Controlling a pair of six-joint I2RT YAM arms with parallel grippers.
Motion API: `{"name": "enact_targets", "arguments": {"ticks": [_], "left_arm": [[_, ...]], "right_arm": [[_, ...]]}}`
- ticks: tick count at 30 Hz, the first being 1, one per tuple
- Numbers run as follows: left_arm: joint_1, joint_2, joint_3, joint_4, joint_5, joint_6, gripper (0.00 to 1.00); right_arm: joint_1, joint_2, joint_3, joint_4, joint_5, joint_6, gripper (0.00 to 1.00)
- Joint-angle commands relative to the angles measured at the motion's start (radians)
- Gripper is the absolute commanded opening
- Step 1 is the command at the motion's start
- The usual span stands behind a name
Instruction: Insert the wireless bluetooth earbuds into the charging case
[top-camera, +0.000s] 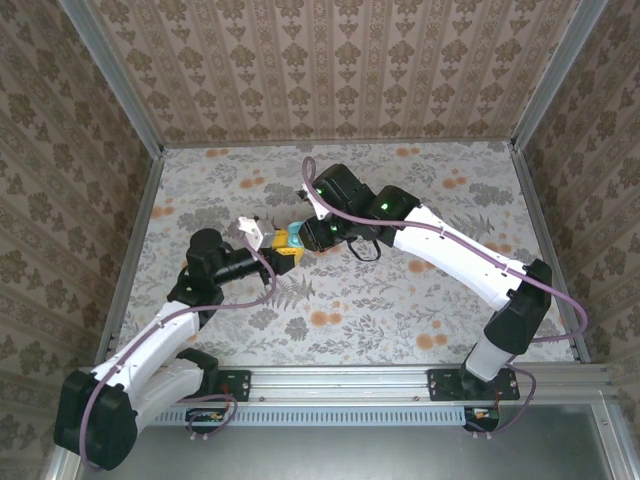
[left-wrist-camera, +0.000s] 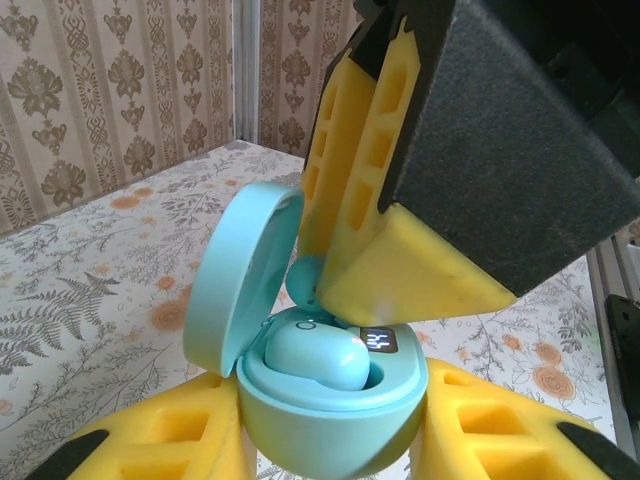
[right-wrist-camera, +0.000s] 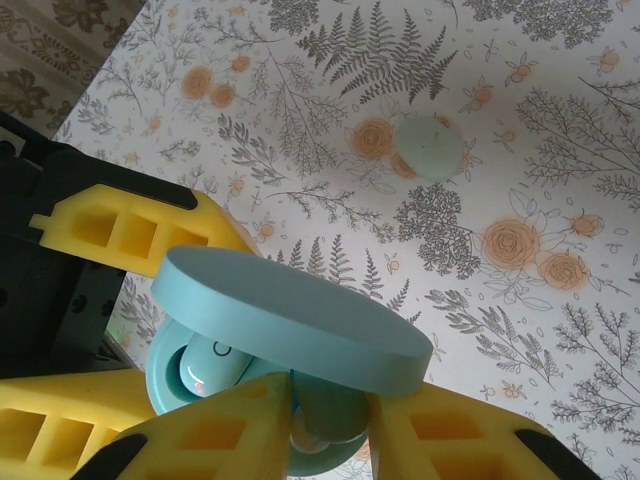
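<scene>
Right end effector (right-wrist-camera: 330, 425): yellow fingers nearly together, pinching the second earbud (left-wrist-camera: 303, 280) just above the open well, close against the lid's inner side (most of this earbud is covered by the fingertips).
Left end effector (left-wrist-camera: 335, 450): fingers clamped on the base of the charging case (left-wrist-camera: 400, 388), one on each side; their tips are visible at the bottom of the left wrist view.
Charging case: teal, lifted off the tabletop (right-wrist-camera: 520, 90) and open.
Lid (right-wrist-camera: 290, 320): hinged up; in the right wrist view it hides most of the base.
Seated earbud (left-wrist-camera: 320, 358): lying in its well, a small dark panel (left-wrist-camera: 378, 340) with white marks just behind it; the marks are too small to read.
Pale green oval (right-wrist-camera: 430, 147): on the floral tabletop, well apart from the case.
Top view: both arms meet mid-table, with the case a small teal spot between them.
</scene>
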Motion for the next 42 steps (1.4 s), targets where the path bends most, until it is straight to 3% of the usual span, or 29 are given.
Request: {"name": "enact_targets", "arguments": {"ticks": [1,42], "left_arm": [[-0.003,-0.015,0.001,0.035,0.003,-0.016,0.36],[-0.004,-0.017,0.004,0.042,0.001,-0.018,0.36]], "right_arm": [[0.006,-0.01,0.004,0.002,-0.05,0.02,0.27],[-0.04,-0.07,-0.062,0.081,-0.124,0.115,0.33]]}}
